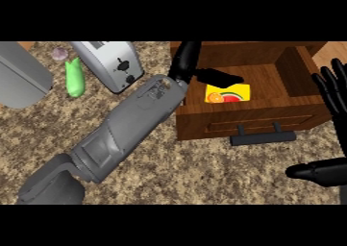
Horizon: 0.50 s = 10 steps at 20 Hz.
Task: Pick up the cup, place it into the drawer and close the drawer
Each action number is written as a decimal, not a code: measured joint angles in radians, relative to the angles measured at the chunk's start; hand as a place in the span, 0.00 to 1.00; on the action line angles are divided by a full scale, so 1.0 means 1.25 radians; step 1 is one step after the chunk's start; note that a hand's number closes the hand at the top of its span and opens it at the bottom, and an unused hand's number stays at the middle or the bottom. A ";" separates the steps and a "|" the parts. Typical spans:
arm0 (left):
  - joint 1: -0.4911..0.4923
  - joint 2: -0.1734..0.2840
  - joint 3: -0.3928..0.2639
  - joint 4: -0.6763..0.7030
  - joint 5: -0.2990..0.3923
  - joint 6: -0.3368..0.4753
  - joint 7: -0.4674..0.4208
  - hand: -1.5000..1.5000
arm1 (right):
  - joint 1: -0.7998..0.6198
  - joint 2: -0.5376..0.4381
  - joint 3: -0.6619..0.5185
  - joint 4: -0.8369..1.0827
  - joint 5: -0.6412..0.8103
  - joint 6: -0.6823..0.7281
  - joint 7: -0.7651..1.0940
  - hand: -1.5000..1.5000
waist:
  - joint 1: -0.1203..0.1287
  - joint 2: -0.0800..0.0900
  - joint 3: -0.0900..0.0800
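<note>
Left hand reaches into open drawer, fingers relaxed just above yellow cup (prob. not touching); right hand open at counter's right edge

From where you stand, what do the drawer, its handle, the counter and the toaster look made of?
Drawer: looks like wood, reddish-brown with faint grain, smooth finish. Handle: dark bar, probably metal or plastic, matte; I can't tell which. Counter: mottled brown and beige speckle, like granite or a stone-look laminate. Toaster: light grey casing with a soft sheen, likely brushed metal.

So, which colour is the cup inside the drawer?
Yellow, with a fruit picture, on the cup; head view.
</note>
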 measured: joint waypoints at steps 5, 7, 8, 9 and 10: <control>-0.008 0.000 0.025 -0.022 0.034 0.007 -0.046 0.00 | 0.015 -0.008 0.015 -0.046 -0.055 0.042 0.033 1.00 | 0.014 -0.004 0.000; -0.013 0.000 0.038 -0.032 0.040 0.011 -0.051 0.00 | 0.040 -0.028 0.015 -0.071 -0.056 0.066 0.036 1.00 | 0.023 -0.007 -0.001; -0.013 0.000 0.043 -0.040 0.043 0.013 -0.049 0.00 | 0.051 -0.035 0.020 -0.071 -0.035 0.078 0.020 1.00 | 0.029 -0.009 -0.001; -0.017 0.000 0.046 -0.048 0.045 0.021 -0.042 0.00 | 0.063 -0.045 0.025 -0.079 -0.017 0.089 0.014 1.00 | 0.032 -0.010 -0.001; -0.019 0.000 0.055 -0.049 0.047 0.020 -0.042 0.00 | 0.063 -0.060 0.026 -0.087 -0.007 0.098 0.022 1.00 | 0.036 -0.010 -0.001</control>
